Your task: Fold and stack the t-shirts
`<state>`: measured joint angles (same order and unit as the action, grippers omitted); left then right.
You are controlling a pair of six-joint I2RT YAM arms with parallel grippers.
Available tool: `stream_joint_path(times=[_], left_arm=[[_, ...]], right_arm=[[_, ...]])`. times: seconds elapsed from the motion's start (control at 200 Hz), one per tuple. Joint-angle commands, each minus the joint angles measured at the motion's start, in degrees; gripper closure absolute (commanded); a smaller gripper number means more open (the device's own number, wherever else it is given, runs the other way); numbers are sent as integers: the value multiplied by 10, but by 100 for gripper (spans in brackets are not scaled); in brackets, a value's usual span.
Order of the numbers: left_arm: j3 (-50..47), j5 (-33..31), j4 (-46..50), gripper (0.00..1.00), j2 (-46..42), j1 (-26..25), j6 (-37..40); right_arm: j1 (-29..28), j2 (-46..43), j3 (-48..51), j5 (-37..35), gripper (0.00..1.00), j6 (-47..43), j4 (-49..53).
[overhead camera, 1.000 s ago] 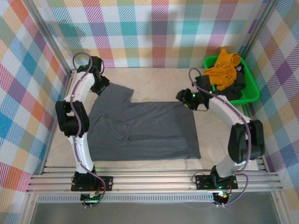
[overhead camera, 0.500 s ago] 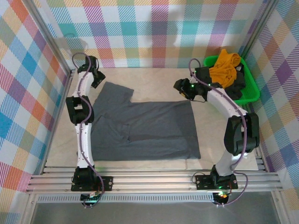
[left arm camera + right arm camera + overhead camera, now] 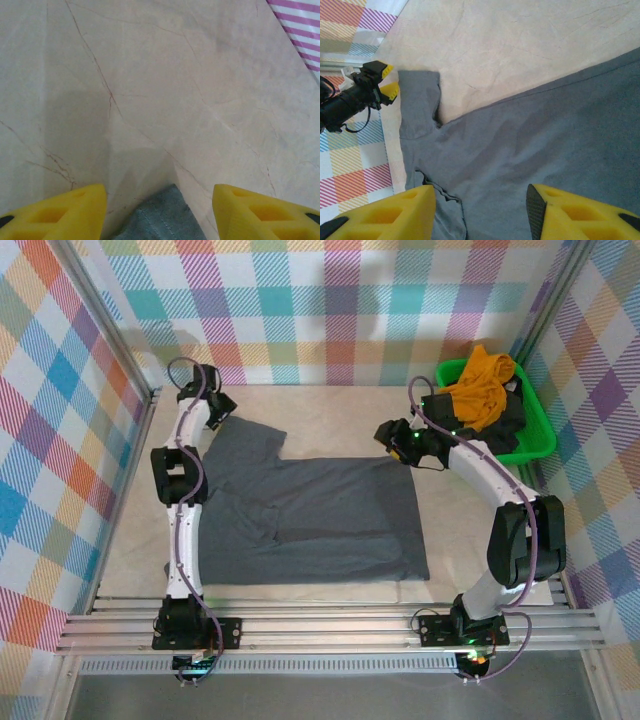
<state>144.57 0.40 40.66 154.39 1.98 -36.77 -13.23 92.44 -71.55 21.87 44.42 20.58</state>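
Slate-grey t-shirt [image 3: 310,520] lay spread on the worktop [image 3: 330,410]; left jaws wide at its far-left sleeve, right jaws wide over its far-right corner.

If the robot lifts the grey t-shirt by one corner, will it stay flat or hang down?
The grey t-shirt would probably hang limp: it lies flat on the table with soft creases, like thin cloth. Pushed, it would likely bunch up rather than slide whole, since wrinkles already show near its middle.

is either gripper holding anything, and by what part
Nothing is held. The left gripper is open with the sleeve tip of the grey t-shirt loose between its fingers; the right gripper is open above it.
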Motion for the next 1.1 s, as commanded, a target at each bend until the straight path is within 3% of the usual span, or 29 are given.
stream_joint_path(times=[0.0,0.185,0.35,0.44,0.62,0.765,1.1], left_arm=[[11,10,50,42,24,-20,-2],[11,4,79,46,26,-23,-5],[6,-7,131,54,27,-36,-12],[-1,-7,151,66,29,-44,-17],[-1,-21,160,100,14,-49,-22],[-2,-24,160,100,-18,-50,-31],[-77,-11,141,100,-114,-56,-37]], right_arm=[[-1,10,-8,19,48,2,-5],[-1,17,-17,6,48,-14,13],[-1,60,-82,-103,49,-35,133],[-4,104,-139,-142,51,-59,181],[-8,197,-242,-266,52,-77,268],[-5,279,-317,-318,53,-91,305],[17,379,-397,-320,63,-89,346]])
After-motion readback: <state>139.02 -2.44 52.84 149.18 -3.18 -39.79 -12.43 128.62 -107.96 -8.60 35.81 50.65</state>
